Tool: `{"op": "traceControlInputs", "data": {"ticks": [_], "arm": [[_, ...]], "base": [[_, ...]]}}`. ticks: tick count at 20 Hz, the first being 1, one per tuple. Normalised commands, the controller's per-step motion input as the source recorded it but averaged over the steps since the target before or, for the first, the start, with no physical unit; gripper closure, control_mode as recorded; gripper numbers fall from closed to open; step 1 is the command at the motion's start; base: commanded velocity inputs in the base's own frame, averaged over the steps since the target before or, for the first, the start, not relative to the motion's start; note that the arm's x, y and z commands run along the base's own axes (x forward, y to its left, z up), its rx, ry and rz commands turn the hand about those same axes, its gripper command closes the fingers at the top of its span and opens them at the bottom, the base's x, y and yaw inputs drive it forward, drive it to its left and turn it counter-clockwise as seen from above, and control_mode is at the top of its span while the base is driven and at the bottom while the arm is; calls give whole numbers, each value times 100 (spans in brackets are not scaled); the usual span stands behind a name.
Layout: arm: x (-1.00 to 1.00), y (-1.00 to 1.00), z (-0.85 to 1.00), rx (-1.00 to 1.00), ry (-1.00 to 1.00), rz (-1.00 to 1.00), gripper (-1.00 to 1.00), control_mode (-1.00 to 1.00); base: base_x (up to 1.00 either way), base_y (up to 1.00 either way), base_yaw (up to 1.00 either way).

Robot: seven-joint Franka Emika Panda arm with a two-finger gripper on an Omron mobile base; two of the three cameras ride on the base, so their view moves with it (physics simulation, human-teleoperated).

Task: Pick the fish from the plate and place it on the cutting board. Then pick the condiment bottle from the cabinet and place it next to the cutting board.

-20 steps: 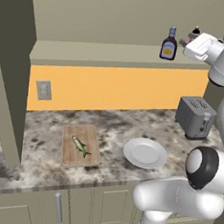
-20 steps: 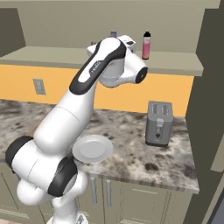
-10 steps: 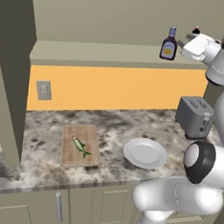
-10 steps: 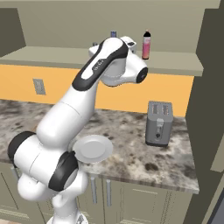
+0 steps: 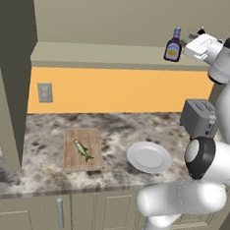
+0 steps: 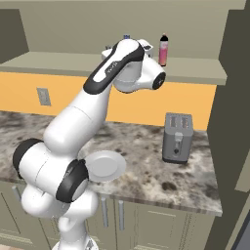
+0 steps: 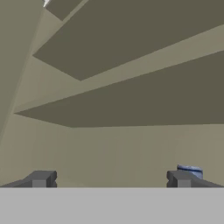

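the cabinet (image 5: 107, 57) shelf runs level with the raised gripper (image 7: 111, 178), whose fingers (image 7: 40, 178) stand wide apart with nothing between them. far below it on the counter lie the cutting board (image 5: 83, 149) and the bare plate (image 5: 149, 157). the condiment bottle (image 5: 174, 45) stands upright on the shelf just beside the gripper, its bluish cap peeking past one fingertip. the fish (image 5: 83, 150) lies on the board, well below.

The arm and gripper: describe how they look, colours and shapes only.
The arm is glossy white with rounded, bulbous links, black joint rings and a dark stripe along the upper link. The gripper has two small, blocky dark-grey fingertips. No cables show.
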Motion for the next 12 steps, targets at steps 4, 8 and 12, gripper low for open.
{"op": "traceControlInputs", "data": {"ticks": [4, 8, 12], "arm": [[25, -7, 0, 0, 1, 0, -100, -100], [26, -3, 0, 0, 2, 0, -100, -100], [26, 0, 0, 0, 2, 0, -100, -100]], "base": [[0, 0, 0], [0, 0, 0], [0, 0, 0]]}}
